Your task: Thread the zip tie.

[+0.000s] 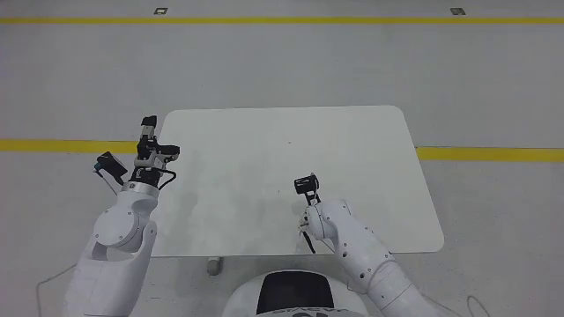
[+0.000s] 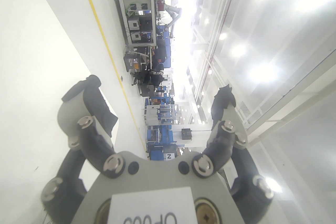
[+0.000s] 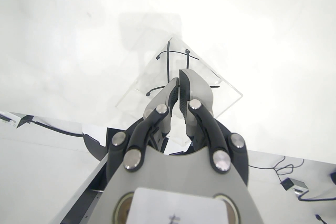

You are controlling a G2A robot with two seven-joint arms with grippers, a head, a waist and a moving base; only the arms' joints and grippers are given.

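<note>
Several black zip ties (image 3: pixel 168 57) lie crossed in a clear shallow tray (image 3: pixel 228 96) on the white table (image 1: pixel 291 167). My right gripper (image 3: pixel 179 76) hangs just above the tray with its fingers shut. Two ties run under the fingertips, and I cannot tell whether one is pinched. In the top view the right arm (image 1: pixel 339 229) sits at the table's near edge. At the table's left edge my left gripper (image 1: pixel 157 141) is raised and points away from the table, open and holding nothing (image 2: pixel 157 93).
The table's near edge runs close behind the tray. On the floor beyond that edge lie cables and a small power adapter (image 3: pixel 291 183). Yellow lines (image 1: pixel 282 20) cross the floor around the table.
</note>
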